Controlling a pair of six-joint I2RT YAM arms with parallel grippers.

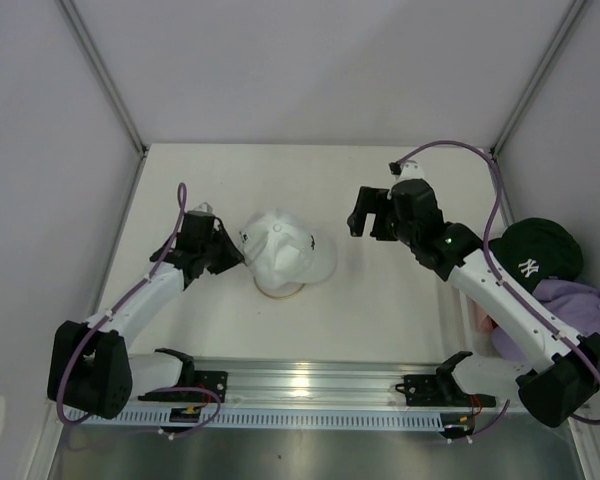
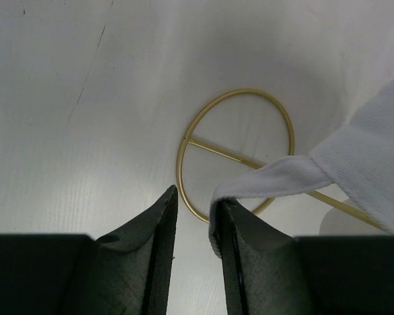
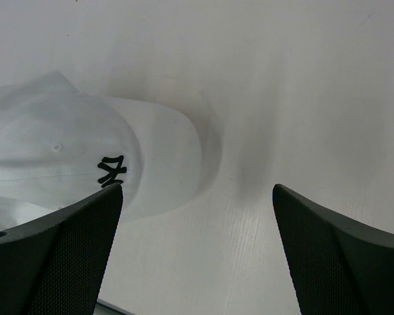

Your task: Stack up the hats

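Cap strap (image 2: 269,178) at left pincer (image 2: 197,197) — grip unclear.

From above, the white cap (image 1: 280,255) covers all but a sliver of the stand (image 1: 280,291), and the right arm (image 1: 500,290) hides part of the lavender cap (image 1: 580,305). At the left wrist the cap runs off the right edge. Whether the left gripper (image 2: 195,197) pinches its strap cannot be told.

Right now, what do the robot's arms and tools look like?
The left arm and right arm have white links, black joints and a purple cable each. The right arm shows a green light. The left tool and right tool are black, with two textured wedge fingers.
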